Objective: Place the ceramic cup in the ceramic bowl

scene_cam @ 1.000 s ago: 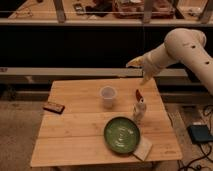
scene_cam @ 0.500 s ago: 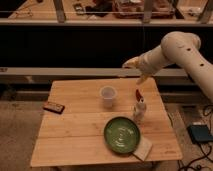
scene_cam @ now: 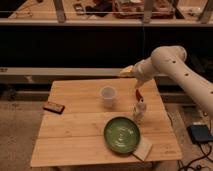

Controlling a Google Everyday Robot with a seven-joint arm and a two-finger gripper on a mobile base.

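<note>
The ceramic cup is small, whitish and handleless. It stands upright on the wooden table, near the middle of the back half. The ceramic bowl is a wide shallow green dish with rings inside. It lies near the table's front right, a short way in front of the cup, with nothing in it. My gripper is at the end of the white arm that reaches in from the right. It hangs in the air above the table's back edge, up and to the right of the cup, and touches nothing.
A small white-and-red figurine stands between the cup and the bowl, to the right. A pale square pad lies under the bowl's front right edge. A dark flat bar lies at the table's left edge. A dark device lies on the floor at right.
My gripper has moved a little to the left, closer to above the cup. The cup, bowl and figurine have not moved.
</note>
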